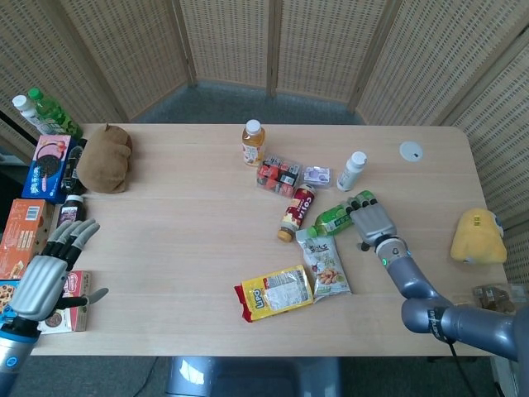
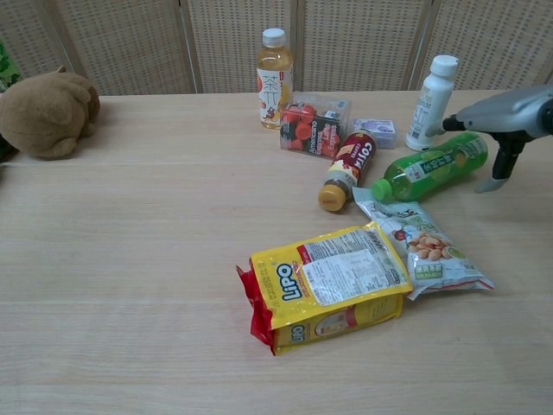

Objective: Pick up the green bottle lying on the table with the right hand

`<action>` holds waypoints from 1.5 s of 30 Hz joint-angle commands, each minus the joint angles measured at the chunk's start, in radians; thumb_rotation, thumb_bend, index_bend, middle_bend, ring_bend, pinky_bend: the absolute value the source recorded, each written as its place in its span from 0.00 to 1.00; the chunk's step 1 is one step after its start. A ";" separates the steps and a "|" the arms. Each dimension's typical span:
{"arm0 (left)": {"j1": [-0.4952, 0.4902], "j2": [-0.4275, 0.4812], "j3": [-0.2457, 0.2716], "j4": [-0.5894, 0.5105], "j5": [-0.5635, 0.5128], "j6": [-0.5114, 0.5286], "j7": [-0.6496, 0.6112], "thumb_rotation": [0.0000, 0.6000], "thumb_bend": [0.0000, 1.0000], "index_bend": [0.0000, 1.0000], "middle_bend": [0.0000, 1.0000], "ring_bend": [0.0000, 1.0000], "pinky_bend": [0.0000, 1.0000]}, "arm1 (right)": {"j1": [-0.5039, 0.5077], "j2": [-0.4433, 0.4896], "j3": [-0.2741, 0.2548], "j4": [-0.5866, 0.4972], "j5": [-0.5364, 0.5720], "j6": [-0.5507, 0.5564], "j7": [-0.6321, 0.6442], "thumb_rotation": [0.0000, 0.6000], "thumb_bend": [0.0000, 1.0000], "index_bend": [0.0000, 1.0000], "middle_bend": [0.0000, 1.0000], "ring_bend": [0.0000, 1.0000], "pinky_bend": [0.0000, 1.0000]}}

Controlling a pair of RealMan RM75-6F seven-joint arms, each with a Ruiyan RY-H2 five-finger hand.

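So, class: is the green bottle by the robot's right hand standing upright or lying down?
Lying down. The green bottle lies on its side, cap toward the snack bag.

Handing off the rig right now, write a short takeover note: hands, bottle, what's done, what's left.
Right hand lies over the base end of the green bottle, fingers draped over it; whether the grip has closed is unclear.
Left hand hangs open off the table's left edge, holding nothing.
The bottle lies on its side on the table, cap toward the snack bag, next to the brown Costa coffee bottle and below the white bottle.
Done: reach to the bottle.
Left: confirm a firm grip, then lift it off the table.
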 commanded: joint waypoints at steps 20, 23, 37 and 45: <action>0.044 0.026 0.015 -0.001 0.023 0.053 -0.011 1.00 0.00 0.00 0.00 0.00 0.00 | 0.015 -0.158 0.051 0.283 -0.187 -0.179 0.182 1.00 0.25 0.00 0.02 0.01 0.01; 0.040 0.024 0.012 -0.003 0.026 0.048 -0.010 1.00 0.00 0.00 0.00 0.00 0.00 | 0.013 -0.146 0.044 0.268 -0.172 -0.179 0.172 1.00 0.25 0.00 0.15 0.11 0.05; 0.044 0.032 0.015 -0.022 0.042 0.054 0.012 1.00 0.00 0.00 0.00 0.00 0.00 | 0.026 -0.145 0.028 0.271 -0.117 -0.176 0.126 1.00 0.25 0.00 0.31 0.24 0.13; 0.046 0.034 0.015 -0.024 0.047 0.056 0.012 1.00 0.00 0.00 0.00 0.00 0.00 | 0.023 -0.148 0.015 0.281 -0.105 -0.182 0.121 1.00 0.25 0.03 0.31 0.24 0.13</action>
